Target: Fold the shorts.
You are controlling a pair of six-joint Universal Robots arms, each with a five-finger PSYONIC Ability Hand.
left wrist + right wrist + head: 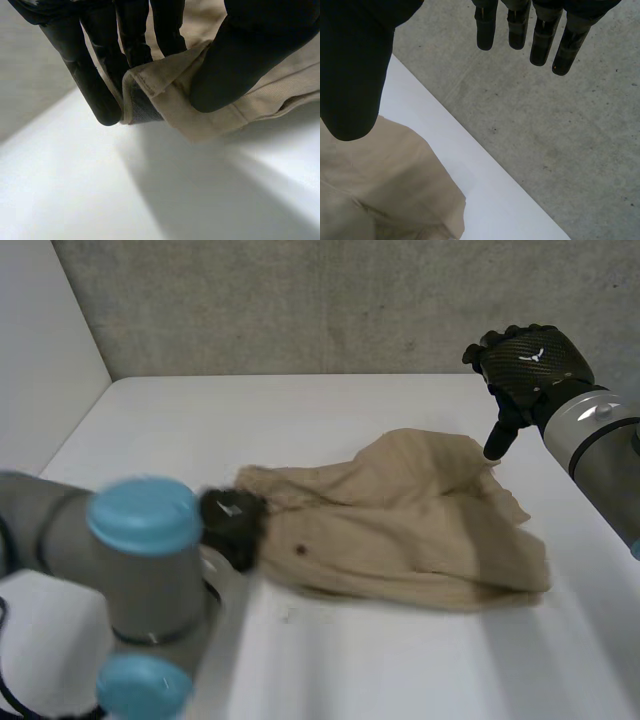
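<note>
Beige shorts (400, 520) lie crumpled on the white table (250, 420), right of its middle. My left hand (232, 525) sits at their left end, and in the left wrist view its fingers (100, 85) and thumb (225, 70) pinch the waistband edge (165, 80) of the shorts between them. My right hand (525, 365) hovers above the shorts' far right corner, holding nothing. In the right wrist view its fingers (540, 30) hang straight and apart from the thumb (350, 75), with the shorts (380, 185) lying below the thumb.
A grey concrete wall (330, 300) stands behind the table's far edge. A white side panel (40, 350) rises at the left. My left arm (130, 570) crosses the table's near left part. Bare table stretches in front of the shorts and at the far left.
</note>
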